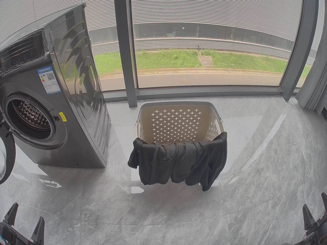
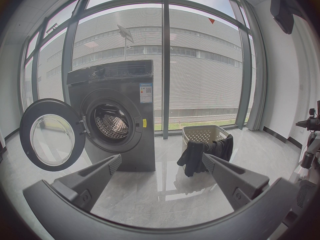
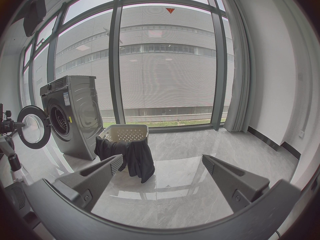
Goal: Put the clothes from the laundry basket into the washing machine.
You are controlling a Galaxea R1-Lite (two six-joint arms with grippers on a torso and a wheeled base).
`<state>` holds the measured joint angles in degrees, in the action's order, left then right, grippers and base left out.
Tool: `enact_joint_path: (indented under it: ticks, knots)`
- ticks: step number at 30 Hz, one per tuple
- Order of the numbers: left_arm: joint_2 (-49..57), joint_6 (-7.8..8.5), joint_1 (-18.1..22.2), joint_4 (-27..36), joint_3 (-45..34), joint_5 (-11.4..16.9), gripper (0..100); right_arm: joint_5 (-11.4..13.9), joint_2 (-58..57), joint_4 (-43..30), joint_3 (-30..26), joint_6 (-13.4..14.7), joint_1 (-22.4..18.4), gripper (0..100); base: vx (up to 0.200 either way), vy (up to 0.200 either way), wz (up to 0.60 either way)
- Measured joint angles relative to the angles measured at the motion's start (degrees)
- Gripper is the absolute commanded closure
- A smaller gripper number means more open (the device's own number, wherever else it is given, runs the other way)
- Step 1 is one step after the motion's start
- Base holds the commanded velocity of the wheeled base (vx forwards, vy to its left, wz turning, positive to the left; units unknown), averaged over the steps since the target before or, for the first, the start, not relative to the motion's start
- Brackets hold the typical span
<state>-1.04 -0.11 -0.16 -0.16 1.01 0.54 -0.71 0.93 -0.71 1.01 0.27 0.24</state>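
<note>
A beige laundry basket point(image 1: 177, 119) point(image 2: 203, 134) point(image 3: 125, 132) stands on the floor by the window. Dark clothes point(image 1: 180, 162) point(image 2: 203, 152) point(image 3: 128, 154) hang over its near rim and down the outside. The grey washing machine point(image 1: 54, 85) point(image 2: 113, 117) point(image 3: 71, 110) stands left of the basket, its round door point(image 2: 50, 135) point(image 3: 33, 127) swung wide and the drum point(image 1: 30, 116) showing. My left gripper point(image 1: 24, 222) point(image 2: 161, 165) is open, low at the near left, well short of the basket. My right gripper point(image 1: 316, 208) point(image 3: 161, 165) is open at the near right, holding nothing.
Grey marble floor point(image 1: 170, 208) lies bare between me and the basket. A tall window with dark frame posts point(image 1: 124, 45) stands behind the basket. A grey curtain point(image 1: 315, 82) hangs at the far right, with a white wall point(image 3: 283, 84) beyond it.
</note>
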Motion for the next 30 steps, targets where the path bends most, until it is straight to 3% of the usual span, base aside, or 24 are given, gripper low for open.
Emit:
enact_joint_path:
  ticks: [7,14,17,22,30]
  knots:
    - [0.0,-0.11,0.0,0.0,0.0,0.1,0,-0.2,0.0,1.2,0.0,0.2,0.0,0,0.0,0.0,0.0]
    - [0.0,-0.18,0.0,0.0,0.0,0.1,0,0.6,0.0,2.8,4.7,-0.3,0.0,0,0.2,0.0,0.0]
    - [0.0,-0.18,0.0,0.0,0.0,0.1,0,3.3,0.9,-2.9,9.9,-0.4,0.0,0,0.2,0.0,0.0]
    - [0.0,-0.18,0.0,0.0,0.0,0.1,0,11.3,6.0,-10.3,14.6,-0.4,0.0,0,0.08,0.0,0.0]
    - [0.0,-0.18,0.0,0.0,0.0,0.1,0,16.1,23.0,-6.4,15.8,-1.4,0.9,0,0.0,0.0,0.0]
